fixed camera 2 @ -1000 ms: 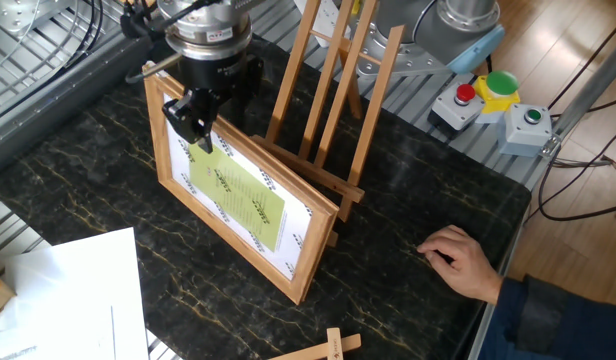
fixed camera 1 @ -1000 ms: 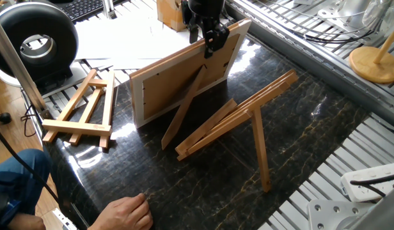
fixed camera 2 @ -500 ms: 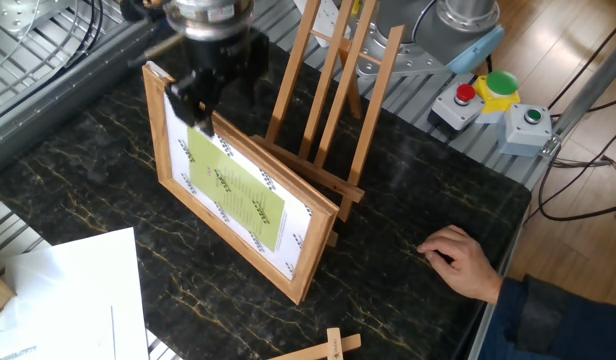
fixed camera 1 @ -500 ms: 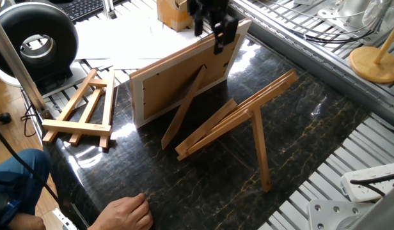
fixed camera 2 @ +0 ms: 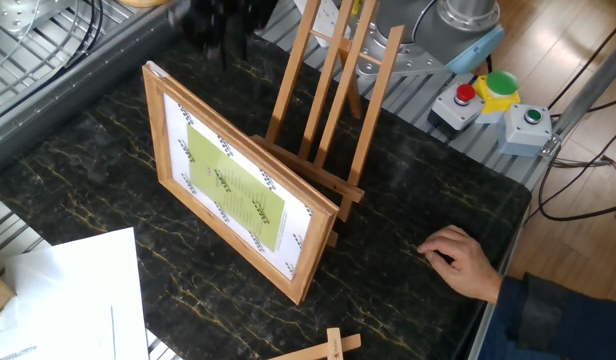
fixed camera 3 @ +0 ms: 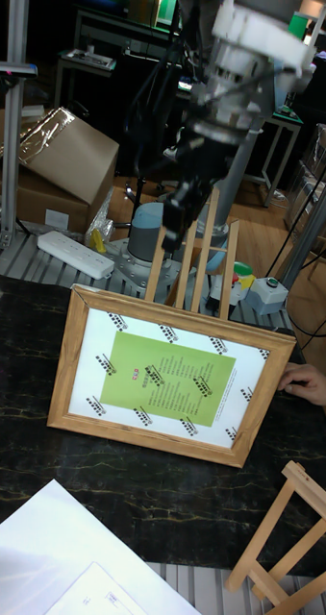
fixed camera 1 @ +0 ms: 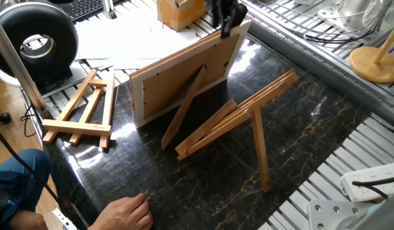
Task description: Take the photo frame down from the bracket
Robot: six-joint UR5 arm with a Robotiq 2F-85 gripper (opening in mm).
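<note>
You could not tell how the jaws stood; the gripper (fixed camera 3: 178,213) was blurred, clear above the photo frame (fixed camera 3: 164,384) and holding nothing. The frame stood on the dark marble tabletop (fixed camera 2: 418,210) on its strut (fixed camera 1: 183,108), before the bracket (fixed camera 2: 333,90). It looked light, stiff, probably fragile in front; grip the top rail.

One fixed view is looking down from behind the photo frame (fixed camera 1: 184,80); the other is looking down at its front from the opposite side. The tall view is facing it nearer and lower, all sharing the bracket (fixed camera 3: 193,259).
</note>
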